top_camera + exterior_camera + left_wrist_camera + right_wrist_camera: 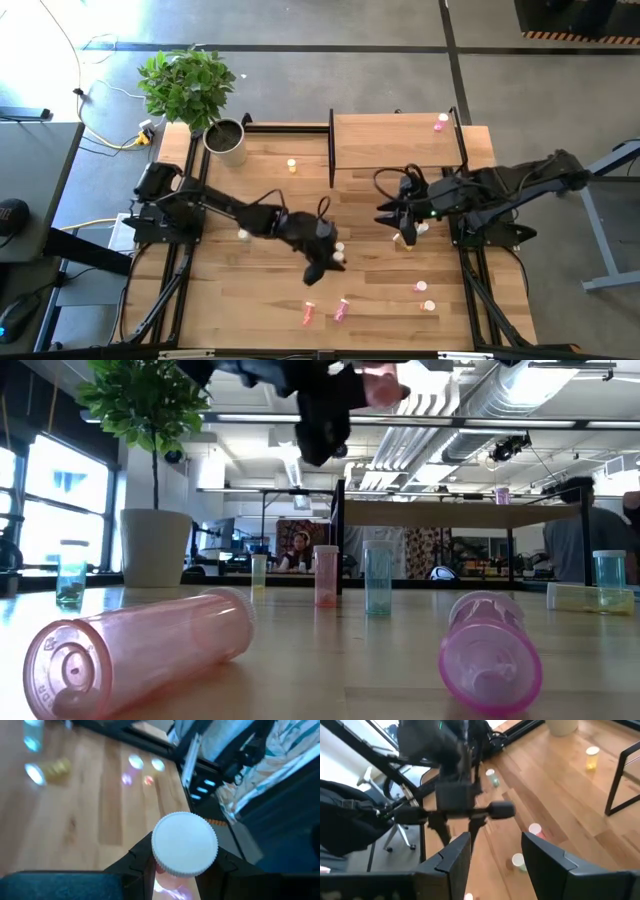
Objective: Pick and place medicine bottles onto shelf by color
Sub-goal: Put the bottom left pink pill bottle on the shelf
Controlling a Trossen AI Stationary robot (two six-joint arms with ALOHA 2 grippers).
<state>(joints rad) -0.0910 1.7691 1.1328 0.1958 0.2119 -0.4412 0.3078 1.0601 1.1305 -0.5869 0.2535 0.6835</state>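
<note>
My left gripper (328,256) is over the middle of the table, raised, and shut on a pink bottle with a white cap (185,842); it also shows high up in the low view (322,410). My right gripper (400,226) hangs open and empty in front of the shelf (400,140), above a yellow bottle (408,241) and a white-capped one (422,228). One magenta bottle (441,122) stands on the shelf board. Two pink bottles (308,314) (341,310) lie on their sides near the front edge. Other bottles stand on the table, among them a yellow one (292,165). My left gripper pinches the bottle between its two fingers (137,862) on the pink body just under the cap (167,885). The cap's top faces the wrist camera. The bottle is lifted clear of the table (385,385).
A potted plant in a pale pot (227,140) stands at the far left. Black shelf posts (331,150) rise mid-table. Two small bottles (420,288) (428,305) stand at the near right. The room beyond shows in the low view.
</note>
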